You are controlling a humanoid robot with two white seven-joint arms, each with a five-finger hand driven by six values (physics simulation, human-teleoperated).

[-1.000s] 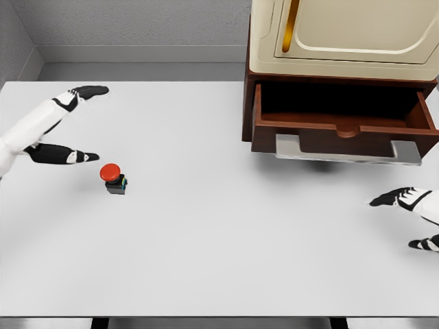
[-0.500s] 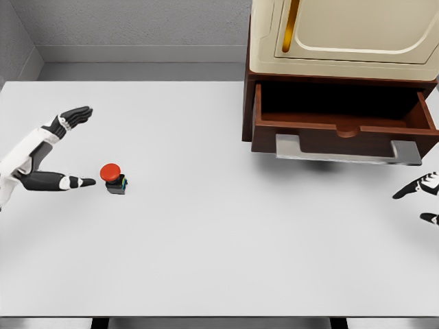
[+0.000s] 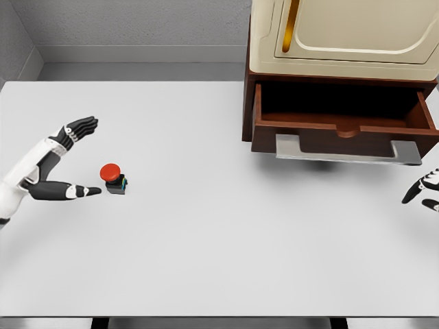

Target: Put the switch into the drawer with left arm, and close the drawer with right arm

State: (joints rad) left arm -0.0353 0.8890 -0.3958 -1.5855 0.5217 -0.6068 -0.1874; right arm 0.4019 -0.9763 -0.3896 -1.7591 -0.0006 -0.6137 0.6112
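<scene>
While the left hand [image 3: 58, 161] is spread wide, with the thumb [image 3: 82, 191] low and the other fingers [image 3: 81, 127] raised far above it, it holds nothing. The switch [image 3: 113, 177], red cap on a dark base, stands just beyond the thumb tip, inside the open span but apart from both sides. Far to the right of these fingers, the drawer [image 3: 343, 123] of the cabinet [image 3: 343, 41] is pulled out and looks empty inside; its grey handle [image 3: 346, 149] hangs in front. At the right edge only some fingertips of the right hand [image 3: 425, 190] show, slightly parted and gripping nothing, below the handle's end.

One risk, as I judge it: the switch is small and top-heavy, so if the thumb arrives first it can push or tip the switch on the white table [image 3: 206, 253] before the other fingers close. A grip only on the round cap may also slip during the long carry to the drawer.

Compared with one second ago, the left hand is nearer the switch, the thumb lower and the upper fingers closer to the cap, and the right hand has drawn back toward the edge. The switch has not moved.
</scene>
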